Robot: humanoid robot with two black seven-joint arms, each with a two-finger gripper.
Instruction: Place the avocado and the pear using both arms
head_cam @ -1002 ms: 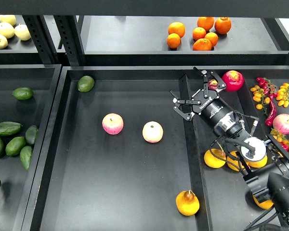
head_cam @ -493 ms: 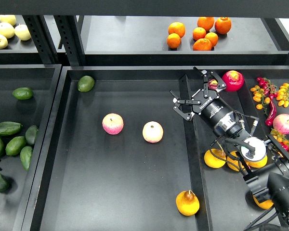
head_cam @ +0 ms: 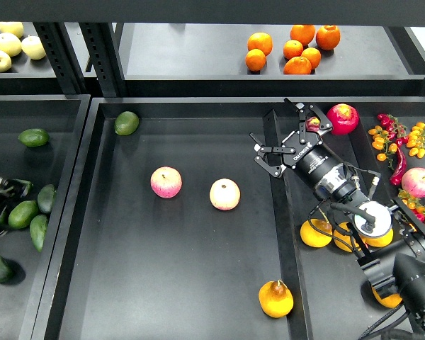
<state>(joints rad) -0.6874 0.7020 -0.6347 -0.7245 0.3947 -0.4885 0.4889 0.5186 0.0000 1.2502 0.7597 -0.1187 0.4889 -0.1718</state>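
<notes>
The pear [head_cam: 275, 298], yellow-orange with a brown stem, lies at the front of the middle tray [head_cam: 198, 283]. Several dark green avocados lie in the left bin, among them one at the back [head_cam: 33, 137] and a group near the left edge [head_cam: 23, 214]. My left gripper [head_cam: 7, 195] comes in at the left edge, dark and small, right over that group; its fingers cannot be told apart. My right gripper [head_cam: 287, 134] is open and empty, above the wall between the middle tray and the right bin, far from the pear.
Two pink-and-yellow apples [head_cam: 166, 182] [head_cam: 224, 194] lie mid-tray. A rounder, lighter green avocado [head_cam: 126, 122] sits in its back left corner. The right bin holds yellow-orange pears, a red apple [head_cam: 342, 117] and small tomatoes. Oranges [head_cam: 297, 48] and yellow fruit lie on the back shelf.
My left gripper has come in from the left edge and now covers the elongated avocado that lay in the left bin. The right arm has not moved.
</notes>
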